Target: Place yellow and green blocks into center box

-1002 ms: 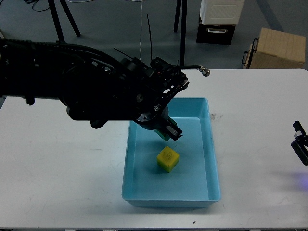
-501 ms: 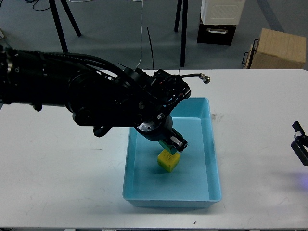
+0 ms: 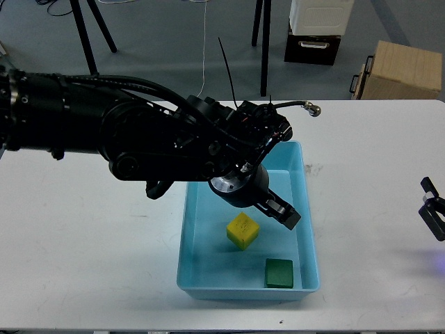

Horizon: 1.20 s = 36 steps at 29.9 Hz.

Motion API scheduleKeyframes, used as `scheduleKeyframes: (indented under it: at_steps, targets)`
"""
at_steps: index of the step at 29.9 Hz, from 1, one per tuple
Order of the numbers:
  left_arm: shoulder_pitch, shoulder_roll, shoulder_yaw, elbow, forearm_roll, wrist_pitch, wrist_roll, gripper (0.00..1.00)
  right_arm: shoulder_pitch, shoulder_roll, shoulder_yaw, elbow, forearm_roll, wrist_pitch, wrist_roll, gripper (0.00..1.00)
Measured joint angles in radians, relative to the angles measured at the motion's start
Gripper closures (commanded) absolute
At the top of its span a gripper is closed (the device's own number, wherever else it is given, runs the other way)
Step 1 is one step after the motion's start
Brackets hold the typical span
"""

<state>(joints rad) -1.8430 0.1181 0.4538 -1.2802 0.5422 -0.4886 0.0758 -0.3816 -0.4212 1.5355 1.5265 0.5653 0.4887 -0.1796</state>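
Note:
A yellow block (image 3: 243, 230) and a green block (image 3: 279, 273) lie inside the light blue box (image 3: 309, 236) at the middle of the white table. The green block sits near the box's front right corner. My left gripper (image 3: 281, 212) hangs over the box, just right of and above the yellow block, open and empty. My right gripper (image 3: 432, 209) shows only partly at the right edge of the view, above the table; its state is unclear.
A wooden cabinet (image 3: 402, 69) and a white and black case (image 3: 316, 28) stand on the floor behind the table. Black stand legs (image 3: 90, 31) rise at the back left. My left arm (image 3: 104, 132) covers the table's back left.
The left gripper let go of the green block, which now lies in the box's front right corner. The gripper moved right and opened. The yellow block stayed put.

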Motion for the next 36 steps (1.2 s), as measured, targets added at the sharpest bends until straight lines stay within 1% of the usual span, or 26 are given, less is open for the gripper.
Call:
scheduleKeyframes:
  at_steps: [3,7,10,13,16,18,21,24,26,27,32,34,36]
  targets:
    - [0.040,0.116,-0.140,0.003,-0.061,0.000,-0.009,0.11,0.003,0.000,-0.004,-0.001,-0.001,0.000,0.000,0.00]
    - [0.144,0.240,-0.356,0.010,-0.146,0.000,-0.013,0.10,0.009,0.004,-0.008,-0.002,-0.005,0.000,0.000,0.00]
    - [0.245,0.289,-0.556,0.066,-0.236,0.000,-0.035,0.07,0.013,0.007,-0.009,-0.008,-0.007,0.000,0.000,0.00]
    - [0.334,0.307,-0.770,0.138,-0.339,0.000,-0.050,0.05,0.016,0.009,-0.009,-0.019,-0.007,0.000,0.000,0.00]
    - [0.474,0.319,-1.021,0.224,-0.427,0.000,-0.052,0.05,0.019,0.014,-0.009,-0.022,-0.007,0.000,0.000,0.00]
    - [0.583,0.324,-1.194,0.247,-0.460,0.000,-0.049,0.05,0.022,0.025,-0.008,-0.021,-0.007,0.000,0.000,0.00]
    - [0.759,0.334,-1.441,0.257,-0.489,0.000,-0.040,0.04,0.024,0.034,-0.003,-0.017,-0.007,0.000,0.002,0.00]
    - [0.942,0.348,-1.651,0.248,-0.520,0.000,-0.036,0.03,0.024,0.043,-0.002,-0.016,-0.007,0.000,0.004,0.00]
    - [1.071,0.352,-1.755,0.214,-0.556,0.000,-0.034,0.02,0.025,0.056,-0.008,-0.015,-0.011,0.000,0.005,0.00]
    - [1.149,0.352,-1.802,0.177,-0.580,0.000,-0.033,0.01,0.025,0.065,-0.011,-0.014,-0.019,0.000,0.005,0.00]
    - [1.570,0.329,-1.977,-0.101,-0.647,0.000,-0.019,0.01,0.022,0.116,-0.019,-0.004,-0.058,0.000,0.005,0.00]
    - [1.713,0.288,-2.021,-0.191,-0.655,0.000,-0.011,0.00,0.010,0.134,-0.020,0.006,-0.062,0.000,0.005,0.00]
    - [1.824,0.239,-2.053,-0.265,-0.665,0.000,-0.001,0.00,-0.009,0.144,-0.020,0.021,-0.064,0.000,0.005,0.00]
